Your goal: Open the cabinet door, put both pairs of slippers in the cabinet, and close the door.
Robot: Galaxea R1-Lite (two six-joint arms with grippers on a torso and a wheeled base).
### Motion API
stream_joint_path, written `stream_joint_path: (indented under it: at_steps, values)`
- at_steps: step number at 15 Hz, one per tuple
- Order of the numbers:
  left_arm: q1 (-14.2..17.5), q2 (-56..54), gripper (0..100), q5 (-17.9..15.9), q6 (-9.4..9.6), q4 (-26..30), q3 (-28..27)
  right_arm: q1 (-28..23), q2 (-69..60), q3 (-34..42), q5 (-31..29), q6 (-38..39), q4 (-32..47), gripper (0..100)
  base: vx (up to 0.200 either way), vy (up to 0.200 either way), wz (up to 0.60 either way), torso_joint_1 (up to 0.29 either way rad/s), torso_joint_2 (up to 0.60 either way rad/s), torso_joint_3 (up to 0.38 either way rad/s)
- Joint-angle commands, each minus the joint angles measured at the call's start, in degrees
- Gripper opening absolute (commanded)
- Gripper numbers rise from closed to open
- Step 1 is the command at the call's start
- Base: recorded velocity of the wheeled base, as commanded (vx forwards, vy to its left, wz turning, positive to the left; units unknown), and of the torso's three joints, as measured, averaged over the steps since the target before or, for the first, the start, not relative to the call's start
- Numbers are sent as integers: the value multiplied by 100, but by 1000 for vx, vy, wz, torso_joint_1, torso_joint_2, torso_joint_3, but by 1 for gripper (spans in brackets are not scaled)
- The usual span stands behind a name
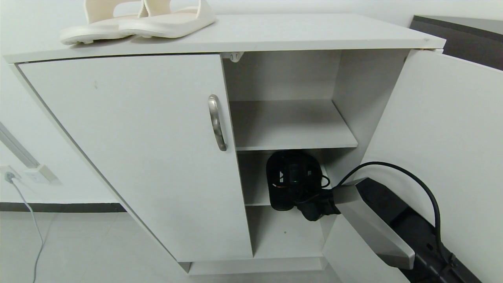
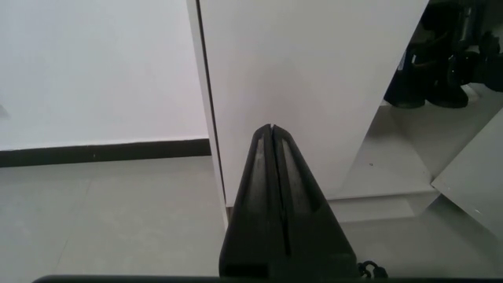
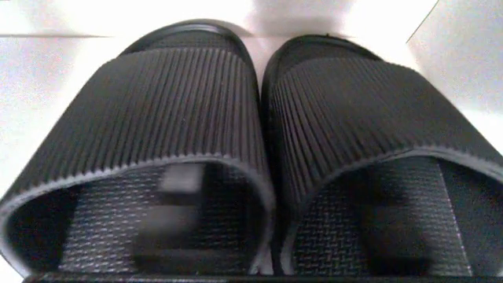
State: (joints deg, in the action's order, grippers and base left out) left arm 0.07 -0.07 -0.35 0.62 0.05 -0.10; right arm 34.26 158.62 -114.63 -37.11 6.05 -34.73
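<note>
Cabinet (image 1: pixel 243 35): white, two doors, standing on a pale floor (image 1: pixel 78 251) against a white wall

Left door (image 1: pixel 137 149): closed; metal handle (image 1: pixel 216 122) upright near its inner edge

Right door (image 1: pixel 444 129): swung wide open, showing three compartments stacked one above another

Upper shelf (image 1: pixel 290 125): bare white board

Black slippers (image 1: pixel 290 177): one pair, ribbed straps, side by side and touching; in the middle compartment, under the upper shelf, with the near end overhanging the lower shelf's front edge

Cream slippers (image 1: pixel 137 21): one pair, lying on the cabinet top at its left end, one partly over the other, above the closed door

Right gripper (image 1: pixel 314 205): at the mouth of the middle compartment, right against the near end of the black slippers; arm reaching in past the open door; it is mostly open and does not grip them

Left gripper (image 2: pixel 271 130): fingers pressed fully together, nothing between them; low, in front of the closed left door, apart from it

Socket (image 1: pixel 8 175): on the wall left of the cabinet, cable hanging to the floor
</note>
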Motion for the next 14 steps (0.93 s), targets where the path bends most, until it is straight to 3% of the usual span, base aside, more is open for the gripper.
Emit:
stream_joint_path:
  at_steps: [1, 8, 14]
  values:
    - [1, 7, 0, 0, -1, 4, 1, 11, -42, 4, -33, 11, -25, 100, 0, 0, 0, 0, 0, 0]
    - [10, 7, 0, -9, -1, 4, 1, 213, -956, 1610, -68, 63, -737, 100, 0, 0, 0, 0, 0, 0]
    - [1, 7, 0, -9, 8, 4, 1, 530, -2099, 4089, -192, 63, -1932, 100, 0, 0, 0, 0, 0, 0]
